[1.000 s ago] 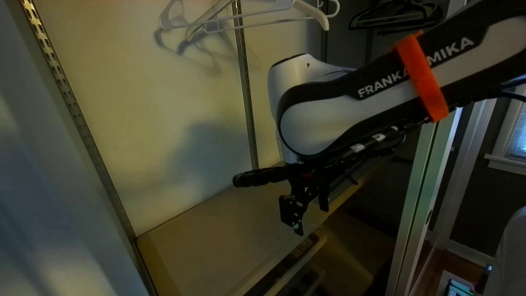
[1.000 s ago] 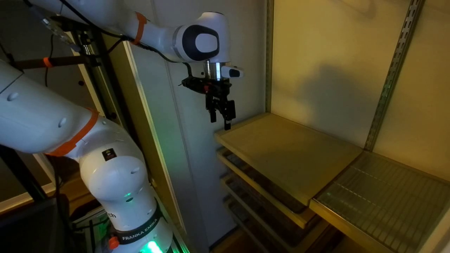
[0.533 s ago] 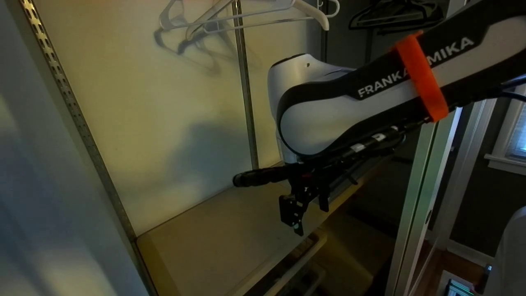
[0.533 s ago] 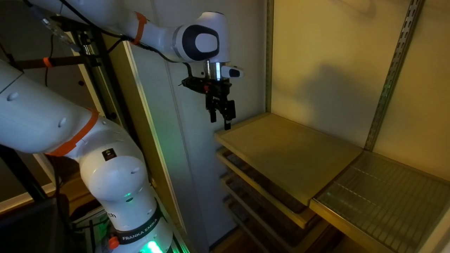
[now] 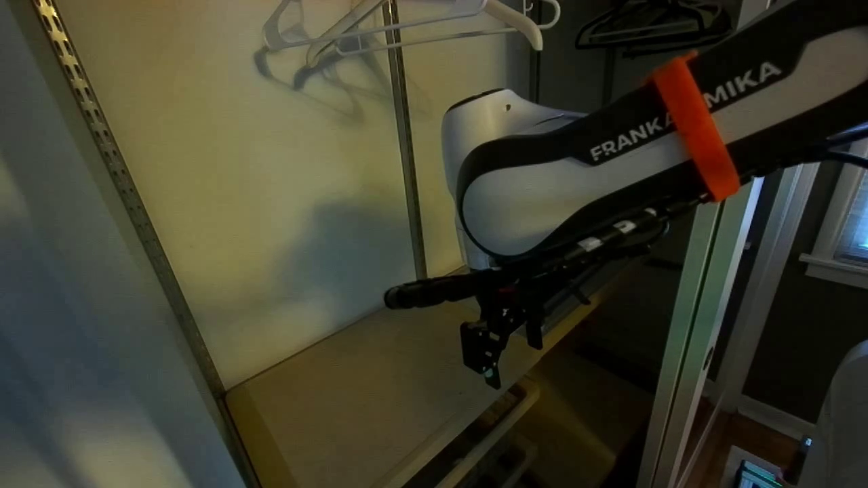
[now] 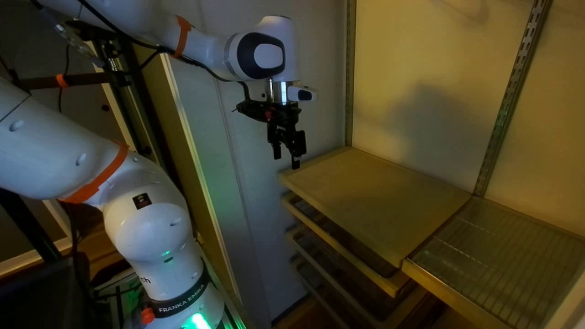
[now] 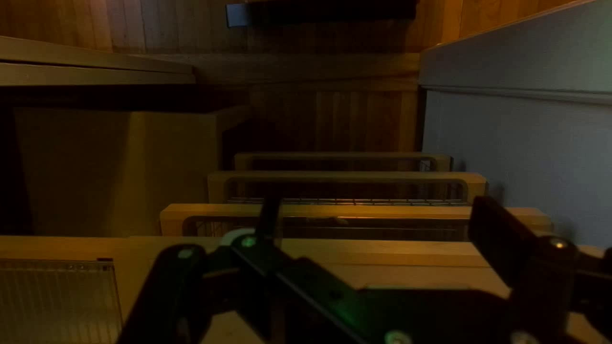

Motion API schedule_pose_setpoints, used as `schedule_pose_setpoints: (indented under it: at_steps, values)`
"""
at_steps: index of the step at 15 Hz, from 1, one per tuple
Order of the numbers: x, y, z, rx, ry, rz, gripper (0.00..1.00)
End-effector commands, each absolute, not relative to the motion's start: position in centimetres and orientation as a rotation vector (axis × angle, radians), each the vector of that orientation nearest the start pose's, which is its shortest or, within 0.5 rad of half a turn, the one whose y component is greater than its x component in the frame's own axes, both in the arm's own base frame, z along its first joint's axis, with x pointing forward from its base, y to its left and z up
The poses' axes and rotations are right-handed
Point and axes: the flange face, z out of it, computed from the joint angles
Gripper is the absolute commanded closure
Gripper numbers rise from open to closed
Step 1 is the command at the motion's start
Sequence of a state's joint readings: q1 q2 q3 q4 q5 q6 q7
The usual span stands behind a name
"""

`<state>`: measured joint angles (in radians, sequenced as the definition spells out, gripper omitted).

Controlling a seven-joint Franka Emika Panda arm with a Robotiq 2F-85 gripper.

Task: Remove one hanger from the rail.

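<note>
Wrist view has my pincer (image 7: 375, 210) over the drawers (image 7: 346, 176), jaws well apart, nothing btwn them. Both exterior views agree: it points down, low by the shelf's (image 6: 374, 196) front edge, well away from the job. The white hangers (image 5: 519, 23) show only in an exterior view, high up & left of the arm (image 5: 532, 203), in front of the far wall (image 5: 271, 203). Hooks are cut off at the top, so I can't see the rail; prob. just above.

Step in hand, I'd say: the reach, w/ no grasp made yet. I'd raise first, then go left as that view sees it; a diag. path cd clip a hanger from below. Tilt the pincer so the jaws straddle one sloping shoulder, near the hook if poss. The hangers overlap in view, so check depth b4 squeezing, else I may catch two. They look light & prob. swing if nudged: creep in. Then lift straight up to unhook, & only then back out; pulling early cd drag the hook along the rail.
</note>
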<state>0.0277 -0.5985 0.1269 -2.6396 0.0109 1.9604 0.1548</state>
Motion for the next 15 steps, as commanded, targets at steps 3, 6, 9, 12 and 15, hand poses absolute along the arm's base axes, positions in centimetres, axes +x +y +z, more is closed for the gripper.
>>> schedule_pose_setpoints:
  at_steps: [3,6,9,12,15]
  values:
    - [34.4,5.1,42.8,-3.221,0.041,0.115,0.00]
    - [34.4,3.6,44.6,-3.259,0.036,0.042,0.00]
    - [34.6,1.2,48.4,-3.298,0.071,-0.045,0.00]
    - [34.5,0.0,53.3,-3.311,0.126,-0.207,0.00]
    - [34.0,-0.2,58.6,-3.307,0.131,-0.349,0.00]
